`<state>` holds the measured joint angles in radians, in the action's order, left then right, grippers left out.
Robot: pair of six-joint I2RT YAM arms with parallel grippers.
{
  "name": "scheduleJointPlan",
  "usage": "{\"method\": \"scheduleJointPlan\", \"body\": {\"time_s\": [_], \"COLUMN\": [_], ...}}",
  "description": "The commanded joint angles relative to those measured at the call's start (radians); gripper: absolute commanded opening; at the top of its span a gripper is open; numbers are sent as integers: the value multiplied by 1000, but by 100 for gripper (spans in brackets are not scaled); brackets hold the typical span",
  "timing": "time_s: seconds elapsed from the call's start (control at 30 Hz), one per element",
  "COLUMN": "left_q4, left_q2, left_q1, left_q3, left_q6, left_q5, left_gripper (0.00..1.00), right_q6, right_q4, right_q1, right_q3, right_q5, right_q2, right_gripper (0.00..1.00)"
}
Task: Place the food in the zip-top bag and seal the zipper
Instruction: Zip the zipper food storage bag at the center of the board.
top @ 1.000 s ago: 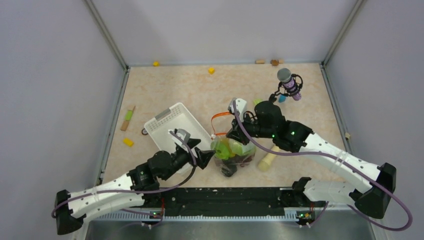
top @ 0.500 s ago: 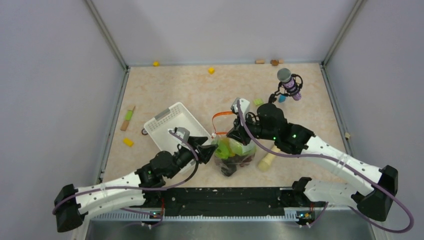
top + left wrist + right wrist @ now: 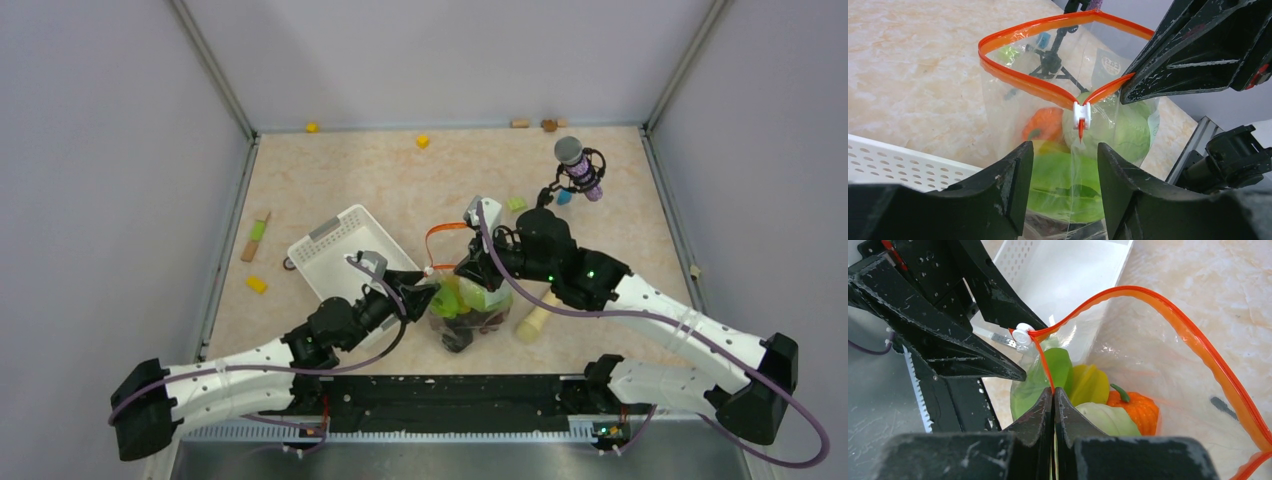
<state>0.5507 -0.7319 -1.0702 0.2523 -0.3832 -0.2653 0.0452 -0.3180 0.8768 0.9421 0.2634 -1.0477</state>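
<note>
My left claw (image 3: 1063,150) gapes open; the slider (image 3: 1081,114) sits just ahead at twelve o'clock; the zipper (image 3: 1028,82) runs off toward ten; my right claw (image 3: 1053,396) is clenched on it.

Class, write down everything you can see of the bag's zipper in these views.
The zipper is a thin orange plastic strip edging the mouth of the clear bag. It is unsealed, its two sides spread in a wide loop, meeting at a small white slider. The right gripper is shut on the strip beside the slider; the open left gripper faces the slider without touching.
</note>
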Motion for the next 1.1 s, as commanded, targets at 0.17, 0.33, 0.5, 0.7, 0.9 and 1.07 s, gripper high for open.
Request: {"method": "scheduleJointPlan", "body": {"time_s": [0.17,0.33,0.5,0.7,0.9,1.07], "left_q4": [132,141,161,177,146,23], "left_q2": [-23,-45,-57,-80,-54,44], "left_q1": [29,45,53,58,62,62], "left_q3": [-32,-23,-21,-13,-9,18], "left_q6": [16,21,24,29,42,104], "left_q5": [46,62,92,108,107,132], "left_gripper": [50,49,49,43,0,0], "right_q6": [7,11,11,12,-15,-281], "right_q4": [73,71,71,68,48,-63], "right_q1": [1,2,1,1,1,1], "right_q3": [5,5,4,9,9,54], "right_q5": [6,-3,-6,-12,-22,68], "right_q2": [20,17,9,-9,0,-22], "right_gripper": [0,0,0,0,0,20]}}
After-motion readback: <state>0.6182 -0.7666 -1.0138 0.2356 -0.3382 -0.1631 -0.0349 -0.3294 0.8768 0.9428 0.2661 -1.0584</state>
